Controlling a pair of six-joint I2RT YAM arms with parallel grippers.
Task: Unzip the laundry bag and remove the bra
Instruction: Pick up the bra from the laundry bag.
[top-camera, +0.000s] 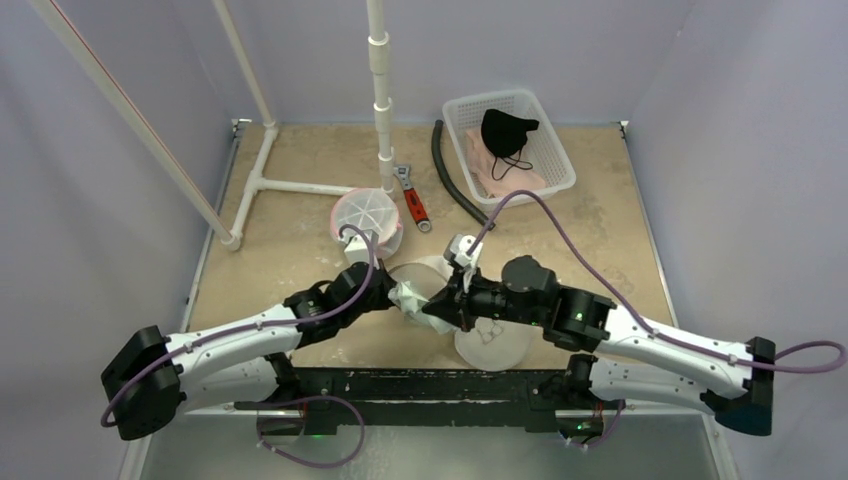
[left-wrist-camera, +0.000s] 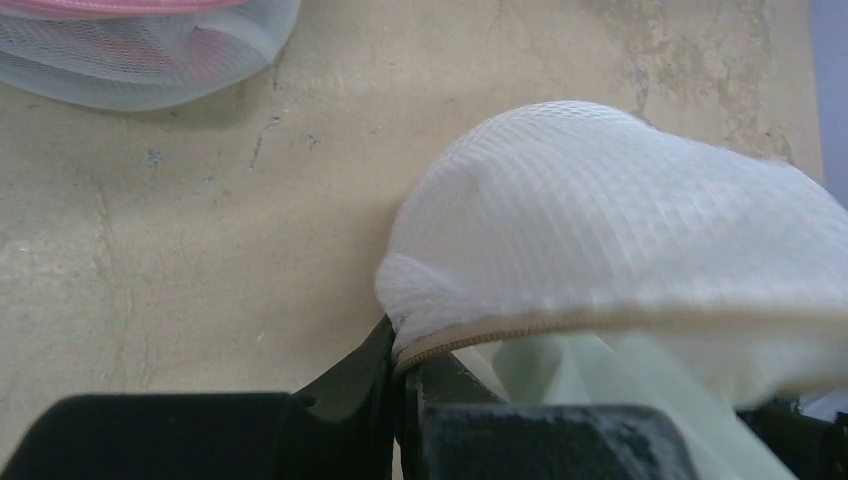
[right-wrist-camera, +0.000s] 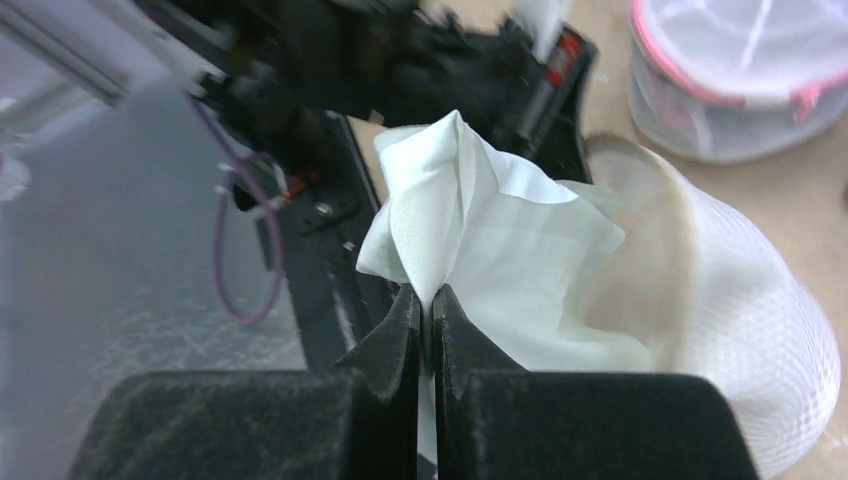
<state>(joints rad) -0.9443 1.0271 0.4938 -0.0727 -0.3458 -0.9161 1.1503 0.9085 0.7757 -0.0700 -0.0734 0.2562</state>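
The white mesh laundry bag lies on the table between both arms, its tan zipper edge parted. My left gripper is shut on that zipper edge at the bag's corner. A pale green bra bulges out of the bag's mouth. My right gripper is shut on a fold of the bra and holds it lifted beside the bag. From the top view, the two grippers meet at the bra, and they hide most of the bag.
A second mesh bag with a pink rim stands just behind. Further back are a red-handled wrench, a black hose, a white PVC pipe frame, and a white basket holding black and pink garments.
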